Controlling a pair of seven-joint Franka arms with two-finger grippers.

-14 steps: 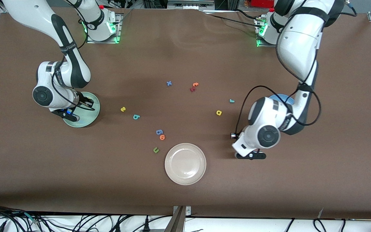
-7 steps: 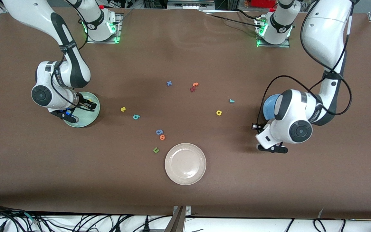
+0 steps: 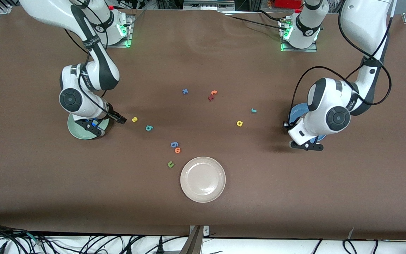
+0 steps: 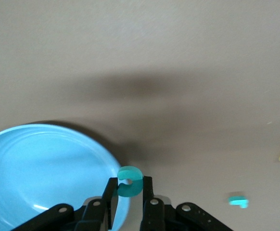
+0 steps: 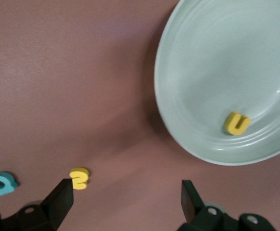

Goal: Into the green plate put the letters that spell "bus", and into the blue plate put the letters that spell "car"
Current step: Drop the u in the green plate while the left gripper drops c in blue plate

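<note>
The left gripper [image 4: 129, 204] is up in the air at the edge of the blue plate [image 4: 39, 168], its two fingers [image 4: 110, 199] clamped on the teal "c" [image 4: 129, 181]. In the left wrist view the letter sits upright between the fingertips, over the plate's rim where it meets the brown table [image 3: 203, 63]. In the front view the left arm's wrist covers most of the blue plate [image 3: 294, 112], which lies toward the left arm's end of the table.

The right gripper [image 5: 125, 199] hangs over the table just beside the green plate [image 5: 212, 72], its fingers spread wide and holding nothing. The yellow "u" [image 5: 236, 123] lies inside the green plate, near its rim. The yellow "s" [image 5: 79, 178] lies on the table just beside one open finger [image 5: 60, 195], apart from the plate. The teal "b" [image 3: 148, 128] lies near the "s", a little nearer to the front camera and toward the table's middle.

The yellow "a" [image 3: 239, 123] and the small teal "r" [image 3: 253, 110] lie on the table between the middle and the blue plate, the "r" farther from the front camera than the "a".

Near the table's middle lie a blue "x" [image 3: 185, 91], an orange letter [image 3: 213, 92] touching a dark red letter [image 3: 210, 97], a blue "6"-like letter [image 3: 174, 144] just beside an orange "o" [image 3: 177, 150], and a green "u" [image 3: 170, 164] beside the beige-white plate [image 3: 203, 179].
</note>
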